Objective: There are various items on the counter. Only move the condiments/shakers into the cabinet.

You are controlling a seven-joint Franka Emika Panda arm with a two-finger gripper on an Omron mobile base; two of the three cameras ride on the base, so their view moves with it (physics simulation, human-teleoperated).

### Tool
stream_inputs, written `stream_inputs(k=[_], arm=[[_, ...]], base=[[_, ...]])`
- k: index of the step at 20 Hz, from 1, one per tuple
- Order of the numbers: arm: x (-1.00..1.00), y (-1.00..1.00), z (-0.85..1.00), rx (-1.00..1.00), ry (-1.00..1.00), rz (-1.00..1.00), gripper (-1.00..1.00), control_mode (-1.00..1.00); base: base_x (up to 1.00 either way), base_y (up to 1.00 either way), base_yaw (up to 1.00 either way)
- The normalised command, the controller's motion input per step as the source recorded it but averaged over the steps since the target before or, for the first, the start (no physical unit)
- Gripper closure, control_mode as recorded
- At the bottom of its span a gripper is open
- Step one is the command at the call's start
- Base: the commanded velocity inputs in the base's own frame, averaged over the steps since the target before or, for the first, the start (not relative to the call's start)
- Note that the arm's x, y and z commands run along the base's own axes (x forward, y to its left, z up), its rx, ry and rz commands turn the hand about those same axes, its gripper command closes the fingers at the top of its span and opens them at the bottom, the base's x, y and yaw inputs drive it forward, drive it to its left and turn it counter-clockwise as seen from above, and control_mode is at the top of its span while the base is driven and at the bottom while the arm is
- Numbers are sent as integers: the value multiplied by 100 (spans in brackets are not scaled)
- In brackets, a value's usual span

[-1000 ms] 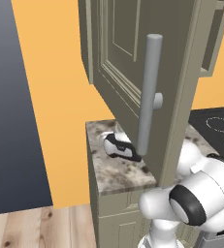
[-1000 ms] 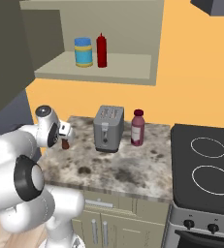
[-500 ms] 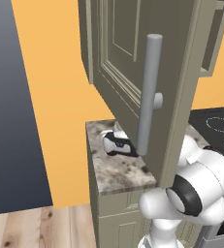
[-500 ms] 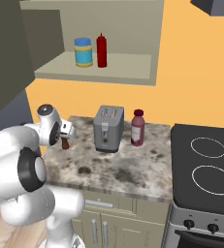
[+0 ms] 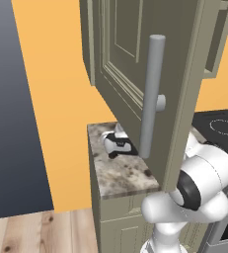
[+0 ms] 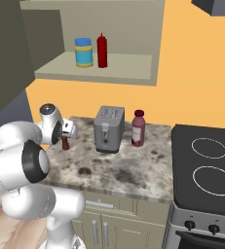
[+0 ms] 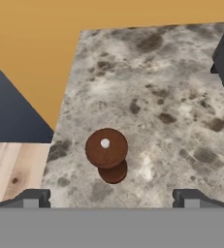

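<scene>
The shaker (image 7: 106, 149) is standing upright on the tabletop (image 7: 181, 121) near its left end, lying between the two fingers (image 7: 31, 197) and slightly ahead of them, untouched. The fingers are spreading wide, holding nothing. In the right base view the hand (image 6: 65, 131) is sitting slightly higher over the shaker (image 6: 65, 143) than half a second ago.

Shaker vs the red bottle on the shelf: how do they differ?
Place: the shaker stands on the counter under the gripper; the red bottle stands on the open cabinet shelf beside a blue jar.
Colour: the shaker is brown wood; the bottle is bright red.
Shape: the shaker is knobbed with a narrow waist; the bottle is straight with a thin neck.
Both stand upright.
</scene>
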Motion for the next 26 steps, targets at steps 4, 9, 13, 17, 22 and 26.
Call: stream_inputs(k=[4,9,13,17,22,26], arm=[[13,1,-1,0,0,0,-100,-100],[10,2,-2,0,0,0,-100,-100],[6,8,-9,0,0,0,-100,-100],[0,13,-17,0,0,0,-100,-100],[3,5,-9,0,0,0,-100,-100],[7,0,0,0,0,0,-100,-100]], base=[[0,0,0],[0,0,0],[0,0,0],[0,0,0],[0,0,0],[0,0,0]])
